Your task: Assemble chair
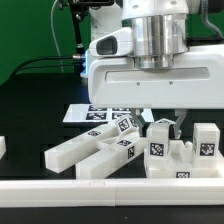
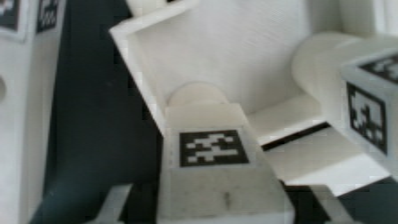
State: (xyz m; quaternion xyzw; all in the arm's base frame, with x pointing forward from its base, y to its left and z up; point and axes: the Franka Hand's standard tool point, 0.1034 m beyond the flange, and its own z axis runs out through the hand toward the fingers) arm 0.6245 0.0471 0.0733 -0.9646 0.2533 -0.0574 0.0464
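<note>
Fingers (image 1: 178,122): grey, pointing down, closed against the two sides of an upright block (image 2: 214,150). In the wrist view the block fills the gap between them, its square tag facing the camera. Gripper (image 1: 166,126): hangs straight down from the white arm, in among the cluster of chair parts. Low base part (image 1: 180,163): white, tagged on its front edge, just below and beside the held block; whether the two touch cannot be told. Tagged cube (image 1: 205,141): stands just to the exterior view's right of the block. Second cube (image 1: 127,125): tilted, to the exterior view's left of the block, near the bars. Long bars (image 1: 72,150): two, lying side by side at an angle, on the exterior view's left. Marker board (image 1: 92,113): flat on the black table (image 1: 30,120), behind the parts. Border rail (image 1: 110,190): plain white, along the near edge.
</note>
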